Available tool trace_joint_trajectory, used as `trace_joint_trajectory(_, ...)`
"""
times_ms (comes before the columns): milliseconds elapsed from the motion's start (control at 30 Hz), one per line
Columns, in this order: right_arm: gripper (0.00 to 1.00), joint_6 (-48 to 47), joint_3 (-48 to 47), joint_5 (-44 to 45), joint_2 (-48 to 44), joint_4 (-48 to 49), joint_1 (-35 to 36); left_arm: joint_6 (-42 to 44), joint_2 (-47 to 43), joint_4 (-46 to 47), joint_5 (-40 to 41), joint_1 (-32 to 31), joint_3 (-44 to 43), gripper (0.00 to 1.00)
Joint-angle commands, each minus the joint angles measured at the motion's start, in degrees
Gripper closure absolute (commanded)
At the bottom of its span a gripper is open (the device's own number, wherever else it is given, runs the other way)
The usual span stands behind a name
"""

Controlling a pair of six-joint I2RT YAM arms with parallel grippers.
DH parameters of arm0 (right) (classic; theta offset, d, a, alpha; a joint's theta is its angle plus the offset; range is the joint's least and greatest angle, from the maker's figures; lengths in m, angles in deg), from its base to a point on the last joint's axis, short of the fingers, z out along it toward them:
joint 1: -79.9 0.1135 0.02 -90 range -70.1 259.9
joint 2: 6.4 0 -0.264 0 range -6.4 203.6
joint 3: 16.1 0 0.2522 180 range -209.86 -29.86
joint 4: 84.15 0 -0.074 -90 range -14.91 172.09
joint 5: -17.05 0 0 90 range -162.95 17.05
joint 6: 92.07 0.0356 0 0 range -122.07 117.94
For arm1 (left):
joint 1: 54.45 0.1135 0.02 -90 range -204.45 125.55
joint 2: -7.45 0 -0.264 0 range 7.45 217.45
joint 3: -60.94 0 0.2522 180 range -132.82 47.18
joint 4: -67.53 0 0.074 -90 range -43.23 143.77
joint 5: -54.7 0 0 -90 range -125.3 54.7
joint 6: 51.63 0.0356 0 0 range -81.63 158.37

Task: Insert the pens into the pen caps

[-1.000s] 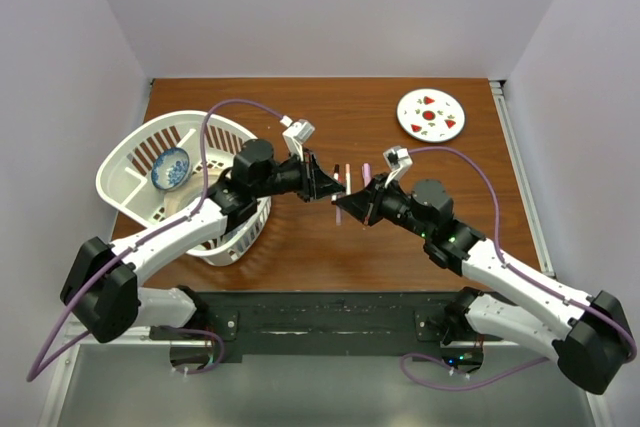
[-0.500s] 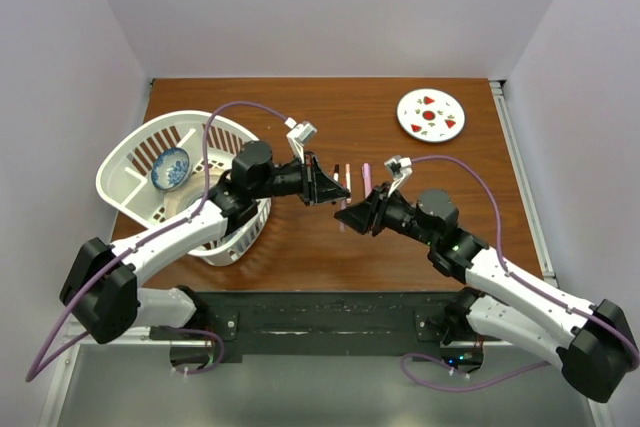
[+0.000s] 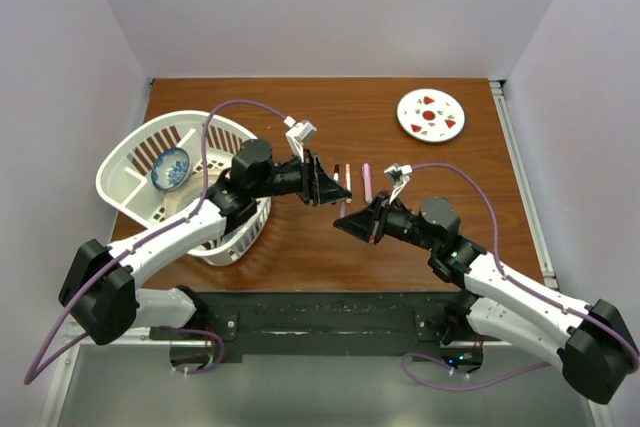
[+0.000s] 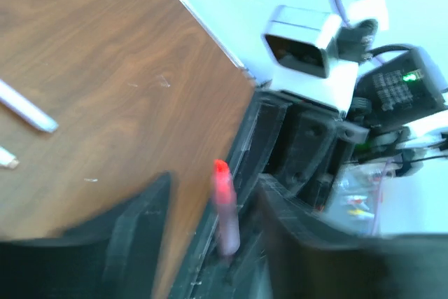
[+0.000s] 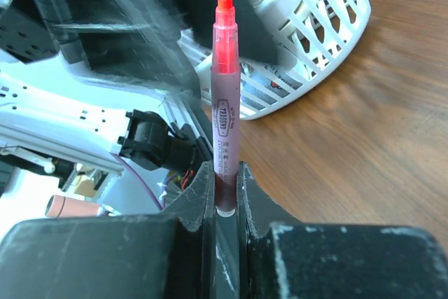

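Observation:
My right gripper (image 5: 224, 180) (image 3: 344, 225) is shut on the lower end of a pink-lilac pen (image 5: 224, 96). Its orange-red tip is bare and points away from the jaws. The left gripper (image 4: 213, 239) (image 3: 334, 192) faces it with jaws open, and the same pen (image 4: 225, 208) shows blurred between them, touching neither. On the table beyond lie a white pen (image 3: 347, 179), a pink pen (image 3: 367, 180) and a short dark-ended stick (image 3: 337, 172). The pen caps are out of view or too small to make out.
A white laundry basket (image 3: 130, 162) holding a blue-patterned bowl (image 3: 170, 168) stands at the left under my left arm. A round white plate with red spots (image 3: 431, 114) sits at the back right. The table's near edge (image 4: 231, 138) runs just below the grippers.
The left jaws have opened. My right gripper has drawn back toward the near edge with the pen in it. The left arm has stayed in place.

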Motion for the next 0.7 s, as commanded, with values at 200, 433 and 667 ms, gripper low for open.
trace_joint_trajectory(200, 1.0, -3.1, -2.57, 7.27, -10.29, -11.98, -0.03, 28.72, 0.38, -27.81, 19.79, 0.53, -18.06, 0.25)
trace_joint_trajectory(433, 1.0, -4.69, -3.8, 7.98, -16.97, -17.87, 0.06, 56.71, 6.78, -38.05, 18.74, -0.35, -26.56, 0.34)
trace_joint_trajectory(667, 1.0, -7.24, -3.97, 10.88, -25.76, -25.87, 0.14, 76.71, 21.8, -43.81, 25.07, -0.61, -32.22, 0.39)
